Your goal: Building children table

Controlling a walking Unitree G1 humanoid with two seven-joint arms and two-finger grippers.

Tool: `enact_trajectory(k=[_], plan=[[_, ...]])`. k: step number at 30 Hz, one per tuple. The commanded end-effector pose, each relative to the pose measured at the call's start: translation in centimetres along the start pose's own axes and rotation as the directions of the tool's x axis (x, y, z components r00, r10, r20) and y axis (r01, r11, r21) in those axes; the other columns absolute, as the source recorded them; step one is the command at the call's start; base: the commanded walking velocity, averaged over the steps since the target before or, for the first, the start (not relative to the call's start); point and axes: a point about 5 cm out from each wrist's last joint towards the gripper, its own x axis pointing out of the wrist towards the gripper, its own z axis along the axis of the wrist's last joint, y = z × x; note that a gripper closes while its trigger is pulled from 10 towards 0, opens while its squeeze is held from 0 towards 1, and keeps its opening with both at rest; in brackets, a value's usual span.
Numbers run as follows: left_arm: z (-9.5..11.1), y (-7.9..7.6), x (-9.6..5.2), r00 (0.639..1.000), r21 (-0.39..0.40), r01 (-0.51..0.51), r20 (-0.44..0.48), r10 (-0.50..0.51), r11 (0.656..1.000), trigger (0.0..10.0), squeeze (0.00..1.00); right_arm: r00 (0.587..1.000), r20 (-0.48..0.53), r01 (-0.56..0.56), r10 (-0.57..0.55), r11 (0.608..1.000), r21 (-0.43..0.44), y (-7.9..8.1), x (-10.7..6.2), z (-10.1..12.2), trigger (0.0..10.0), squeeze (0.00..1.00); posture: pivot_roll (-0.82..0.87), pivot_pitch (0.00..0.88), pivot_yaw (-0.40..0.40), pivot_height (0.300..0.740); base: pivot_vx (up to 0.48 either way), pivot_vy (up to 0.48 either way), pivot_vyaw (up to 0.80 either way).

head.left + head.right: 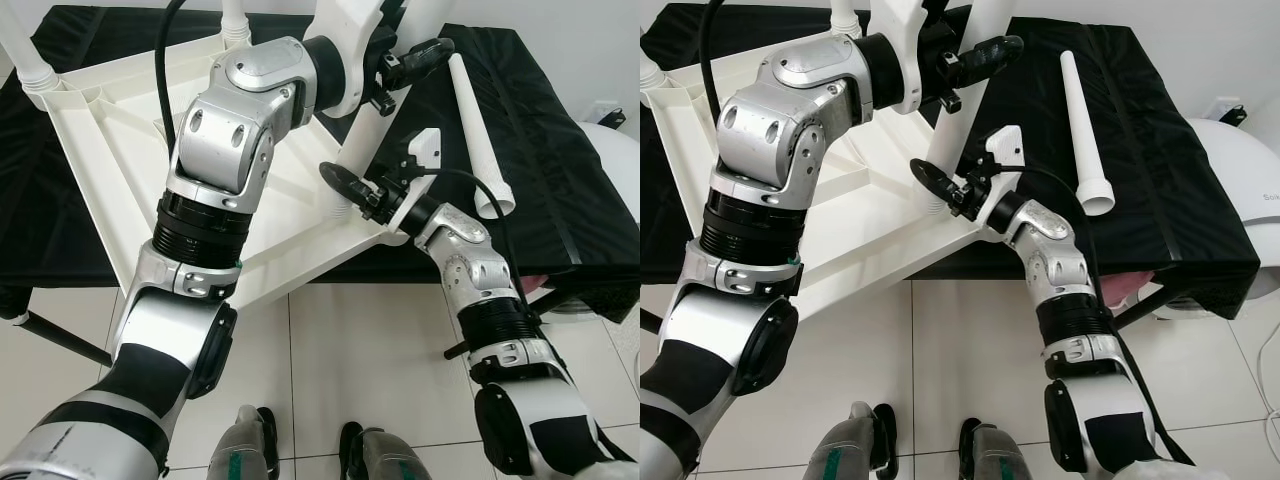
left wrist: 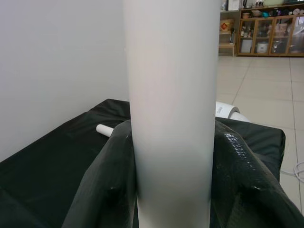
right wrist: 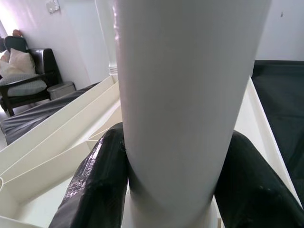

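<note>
Tabletop (image 1: 110, 160) lies upside down on the black-covered desk (image 1: 1160, 190), with one white leg (image 1: 365, 130) gripped by both tools over its near corner socket.

Nearest me, I have the right tool (image 1: 352, 186) clamped low on the leg, just above the socket; the right wrist view shows both fingers (image 3: 95, 185) pressed against the tube. Higher up, the left tool (image 1: 405, 62) is closed around the same leg, its fingers (image 2: 107, 180) wrapping the tube on both sides. Two legs already stand in the far sockets, one at the far left corner (image 1: 25, 50). A spare leg (image 1: 1082, 125) lies loose on the desk, well apart to the right. I judge the legs light, stiff and smooth, hence liable to slip under twisting; grip low near the socket for seating force, high for alignment.
</note>
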Motion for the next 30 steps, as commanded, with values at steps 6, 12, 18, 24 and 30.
enact_trajectory(k=[6,12,18,24,30], plan=[[1.5,-0.1,0.3,0.998,0.031,-0.05,0.049,0.049,0.998,10.0,0.0,0.997,0.036,0.066,-0.068,0.996,0.053,-0.5,-0.5,0.0,0.0,0.0,0.0,0.172,-0.075,0.74,0.0,0.0,0.0],[1.4,0.2,0.2,0.997,0.034,-0.065,0.044,0.063,0.997,10.0,0.0,0.995,0.062,0.08,-0.083,0.995,0.055,-0.6,-0.7,0.3,6.8,0.0,-0.01,0.172,-0.074,0.74,0.0,0.0,0.0],[1.3,0.6,0.1,0.996,0.036,-0.084,0.041,0.082,0.996,10.0,0.0,0.992,0.089,0.09,-0.094,0.995,0.052,-0.7,-1.1,0.5,10.0,0.0,-0.01,0.167,-0.073,0.74,0.0,0.0,0.0],[1.2,0.8,0.0,0.995,0.038,-0.091,0.039,0.09,0.995,10.0,0.0,0.991,0.095,0.091,-0.096,0.994,0.053,-0.7,-1.3,0.5,10.0,0.0,-0.01,0.162,-0.073,0.74,0.0,0.0,0.0],[1.2,1.0,-0.1,0.995,0.038,-0.096,0.038,0.094,0.995,10.0,0.0,0.99,0.107,0.091,-0.097,0.994,0.052,-0.8,-1.4,0.6,10.0,0.0,-0.01,0.156,-0.074,0.74,0.0,0.0,0.0]])
